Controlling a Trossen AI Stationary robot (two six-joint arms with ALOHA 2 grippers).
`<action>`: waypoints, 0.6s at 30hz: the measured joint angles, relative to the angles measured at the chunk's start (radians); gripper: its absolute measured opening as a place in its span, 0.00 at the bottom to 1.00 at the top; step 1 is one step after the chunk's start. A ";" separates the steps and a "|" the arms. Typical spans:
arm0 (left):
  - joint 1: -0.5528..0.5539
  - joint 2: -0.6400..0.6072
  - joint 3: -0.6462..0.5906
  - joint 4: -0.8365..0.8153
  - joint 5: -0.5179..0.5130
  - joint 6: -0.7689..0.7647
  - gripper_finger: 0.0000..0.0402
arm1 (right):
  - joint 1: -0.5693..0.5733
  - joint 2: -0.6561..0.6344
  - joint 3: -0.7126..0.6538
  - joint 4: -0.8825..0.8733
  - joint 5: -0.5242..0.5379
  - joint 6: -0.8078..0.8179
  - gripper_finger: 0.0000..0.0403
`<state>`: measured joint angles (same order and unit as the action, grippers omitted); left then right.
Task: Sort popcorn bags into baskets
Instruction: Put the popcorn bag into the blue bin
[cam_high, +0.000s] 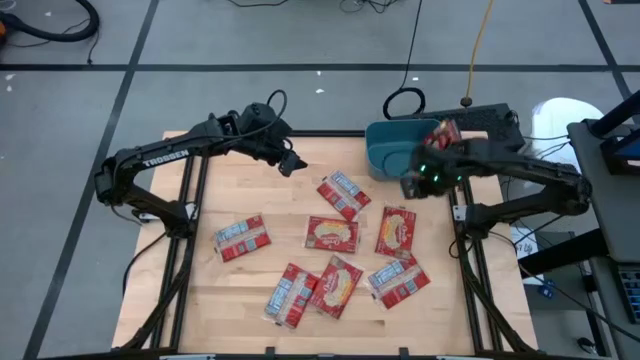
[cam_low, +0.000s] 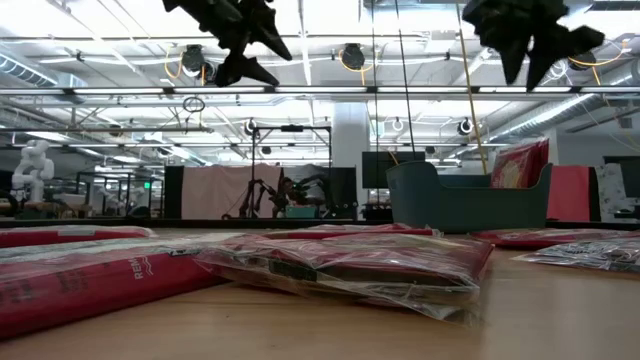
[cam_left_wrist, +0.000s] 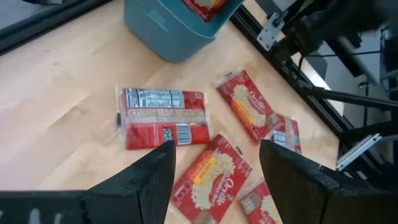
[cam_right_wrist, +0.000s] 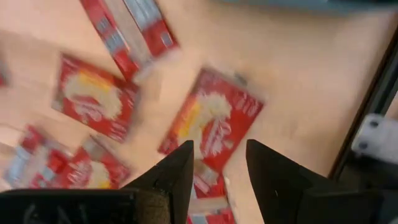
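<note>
Broadly, the bench (cam_high: 250, 190) carries seven popcorn bags (cam_high: 331, 233) scattered flat across its middle, while the teal basket (cam_high: 388, 150) stands at the far right edge with one bag (cam_high: 444, 132) already leaning inside. Both arms hang high above the wood. The right tool (cam_high: 412, 185), released and empty, hovers just beside the basket; a clean next pick would mean dropping straight over the nearest bag (cam_high: 397, 231) and pinching across its short width. The left tool (cam_high: 291, 165) waits, also released.
</note>
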<state>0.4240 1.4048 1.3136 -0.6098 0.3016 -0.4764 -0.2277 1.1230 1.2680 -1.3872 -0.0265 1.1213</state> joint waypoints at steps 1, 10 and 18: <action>0.000 0.000 0.000 0.001 0.000 -0.012 0.58 | 0.018 -0.004 -0.036 0.034 -0.027 0.014 0.35; -0.065 0.000 0.000 0.008 -0.058 -0.098 0.58 | 0.140 -0.054 -0.374 0.337 -0.082 0.132 0.35; -0.183 0.000 0.000 0.033 -0.120 -0.220 0.58 | 0.218 -0.153 -0.630 0.514 -0.078 0.226 0.39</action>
<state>0.2411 1.4048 1.3136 -0.5768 0.1814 -0.6967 -0.0092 0.9700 0.6375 -0.8736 -0.1041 1.3474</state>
